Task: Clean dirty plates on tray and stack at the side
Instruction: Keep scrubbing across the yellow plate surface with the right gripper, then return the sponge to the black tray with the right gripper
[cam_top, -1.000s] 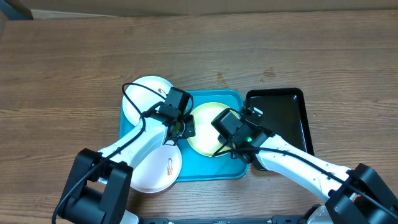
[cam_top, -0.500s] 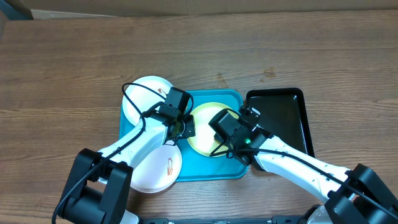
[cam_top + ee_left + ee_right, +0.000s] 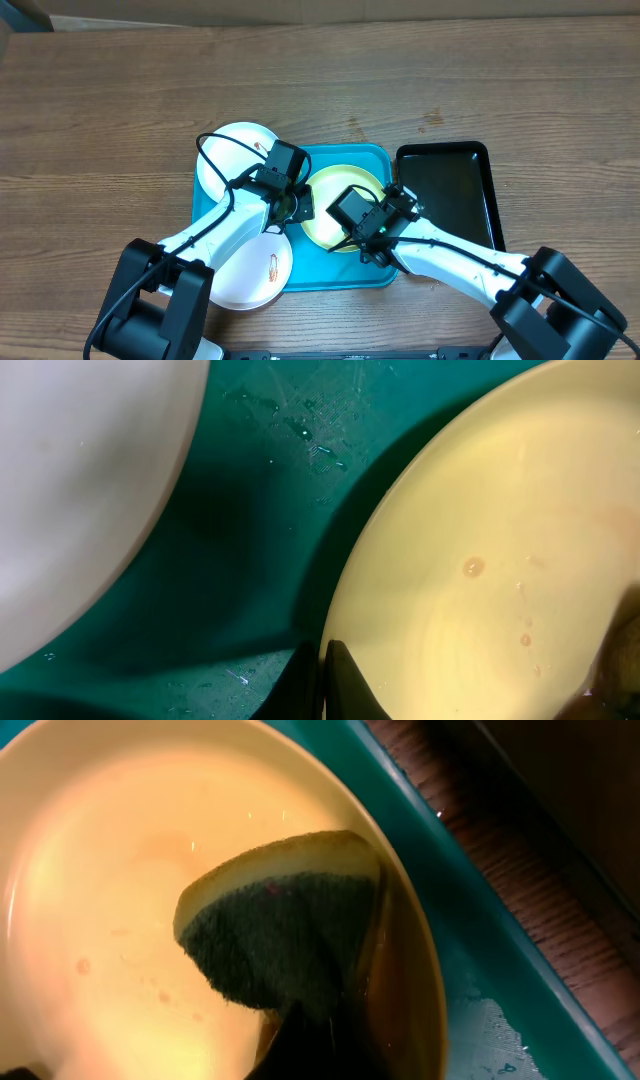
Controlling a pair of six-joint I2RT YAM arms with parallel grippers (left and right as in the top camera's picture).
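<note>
L gripper [image 3: 325,682] clamped on rim of yellow-green plate [image 3: 335,185], which lies in turquoise tray [image 3: 340,272]. R gripper [image 3: 305,1025] clenched on sponge [image 3: 280,925], soft face pressed onto that plate. White plate [image 3: 228,150] overlaps tray's far-left corner. 2nd white plate [image 3: 250,278], w/ reddish smear, overlaps near-left edge. Black tray [image 3: 450,195] just beside, R side.

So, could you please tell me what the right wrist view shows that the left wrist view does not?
Only the right wrist view clearly shows a sponge pressed on the yellow plate, plus a strip of wooden table. Only the left wrist view shows a white plate. Both show the yellow plate and the blue tray.
</note>
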